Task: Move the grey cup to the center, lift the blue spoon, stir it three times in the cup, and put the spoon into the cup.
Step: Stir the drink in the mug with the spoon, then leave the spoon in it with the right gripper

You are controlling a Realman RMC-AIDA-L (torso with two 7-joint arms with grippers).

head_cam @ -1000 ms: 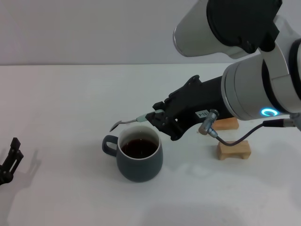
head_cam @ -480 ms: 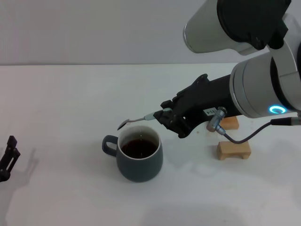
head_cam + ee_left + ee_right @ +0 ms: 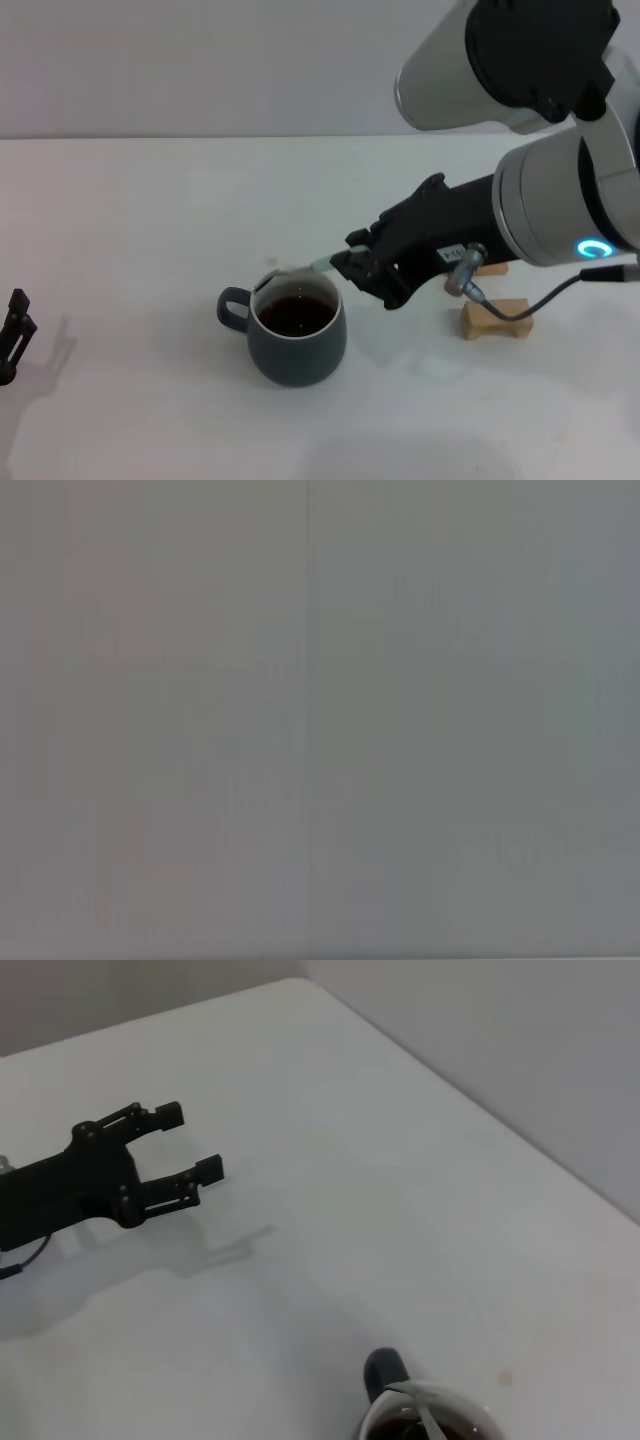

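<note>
The grey cup [image 3: 296, 328] stands on the white table near the middle, handle to the left, dark liquid inside. My right gripper [image 3: 343, 264] hovers just right of and above the cup's rim, shut on the pale handle of the blue spoon [image 3: 300, 270]. The spoon slants down to the left, its metal bowl at the cup's far-left rim. The right wrist view shows the cup [image 3: 392, 1380] at the picture's edge with the spoon [image 3: 427, 1418] reaching over its opening. My left gripper [image 3: 190, 1140] rests open and idle at the table's far left [image 3: 14, 325].
Two small tan wooden blocks sit right of the cup, one [image 3: 497, 318] in plain view, the other [image 3: 492, 266] partly behind my right arm. The white table [image 3: 150, 200] spreads bare to the left and back. The left wrist view is a blank grey.
My right gripper has lowered the spoon and drawn slightly right, bringing its bowl from above the cup's left side down to the rim. The left gripper has slid farther toward the left edge.
</note>
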